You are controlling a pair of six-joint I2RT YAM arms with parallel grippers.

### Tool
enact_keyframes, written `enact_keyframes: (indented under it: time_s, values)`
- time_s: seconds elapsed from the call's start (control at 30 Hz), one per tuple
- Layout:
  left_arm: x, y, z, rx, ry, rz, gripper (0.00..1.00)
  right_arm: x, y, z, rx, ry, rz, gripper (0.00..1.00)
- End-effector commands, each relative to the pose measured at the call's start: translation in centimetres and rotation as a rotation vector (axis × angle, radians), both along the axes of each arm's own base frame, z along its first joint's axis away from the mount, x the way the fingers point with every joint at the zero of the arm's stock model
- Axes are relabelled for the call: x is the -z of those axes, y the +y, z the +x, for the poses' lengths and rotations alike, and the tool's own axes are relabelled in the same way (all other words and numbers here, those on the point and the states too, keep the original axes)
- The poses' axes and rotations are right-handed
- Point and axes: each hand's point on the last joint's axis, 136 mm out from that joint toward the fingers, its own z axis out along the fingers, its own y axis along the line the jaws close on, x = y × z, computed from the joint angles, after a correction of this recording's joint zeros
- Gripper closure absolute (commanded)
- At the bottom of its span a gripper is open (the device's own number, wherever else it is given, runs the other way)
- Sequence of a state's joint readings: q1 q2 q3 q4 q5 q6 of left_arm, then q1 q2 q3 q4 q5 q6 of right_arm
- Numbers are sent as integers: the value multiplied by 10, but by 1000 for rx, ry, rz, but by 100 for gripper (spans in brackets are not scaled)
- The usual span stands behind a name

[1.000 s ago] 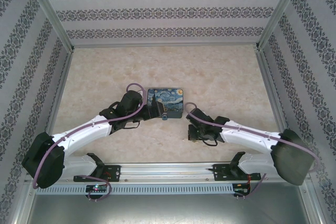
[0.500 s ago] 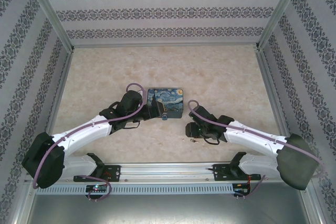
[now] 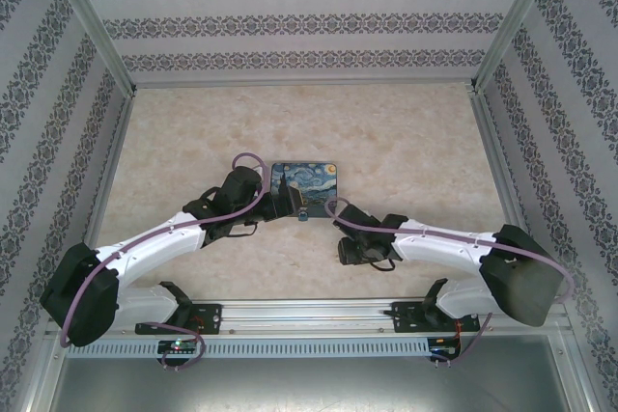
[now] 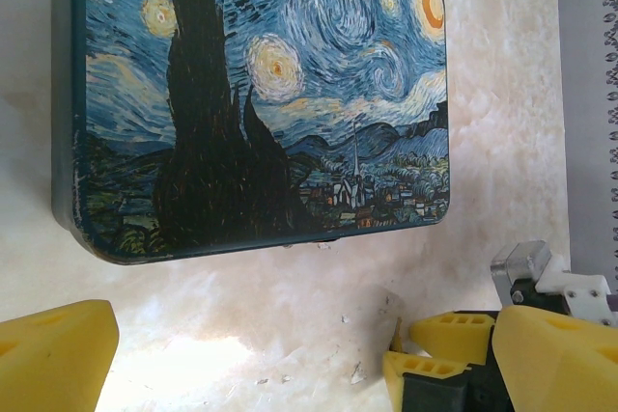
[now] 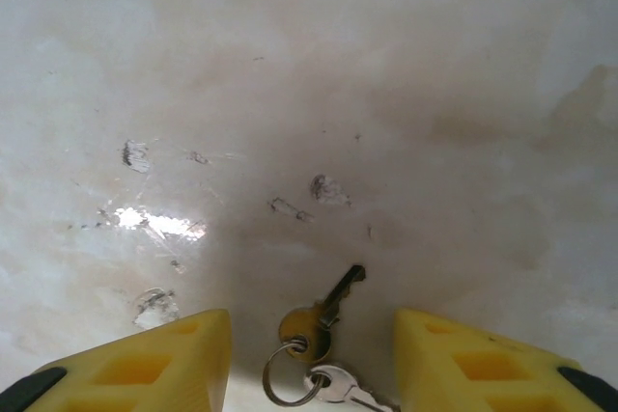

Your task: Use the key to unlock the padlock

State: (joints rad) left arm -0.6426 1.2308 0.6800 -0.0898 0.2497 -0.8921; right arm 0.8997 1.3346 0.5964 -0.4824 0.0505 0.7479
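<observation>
While R arm [image 3: 444, 243] reaches low, R claw [image 5: 309, 335] gapes, empty, astride key [image 5: 333, 298] on table [image 5: 290, 65]; L claw [image 4: 251, 349] wide open nr case [image 4: 261, 94].

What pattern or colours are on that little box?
The box shows swirling blue sky, yellow stars, a dark cypress; clearest in the left wrist view.

You have one painted case [image 3: 304, 186] mid-table, one padlock [image 3: 302, 216] at its near edge, two keys to the right, one brass key [image 5: 326, 309] and one silvery key [image 5: 338, 388], joined on one key ring [image 5: 267, 375].
</observation>
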Motion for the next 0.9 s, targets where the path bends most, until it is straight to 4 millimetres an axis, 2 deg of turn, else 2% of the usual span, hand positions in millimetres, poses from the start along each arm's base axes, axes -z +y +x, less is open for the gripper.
enact_keyframes:
  time_s: [0.0, 0.47, 0.63, 0.8, 0.87]
  values:
    - [0, -2, -2, -2, -10, -8, 0, 6, 4, -9, -41, 24, -35, 54]
    - [-2, -1, -3, -4, -15, -7, 0, 26, 11, -25, -79, 74, -124, 66]
    - [-2, 0, -4, -3, -14, -6, 1, 32, 11, -32, -60, 102, -87, 76]
    - [-2, -1, -4, -4, -16, -9, 1, 30, 7, -33, -42, 101, -66, 97]
    - [-2, -1, -4, -4, -14, -10, 0, 28, 7, -31, -36, 94, -54, 100]
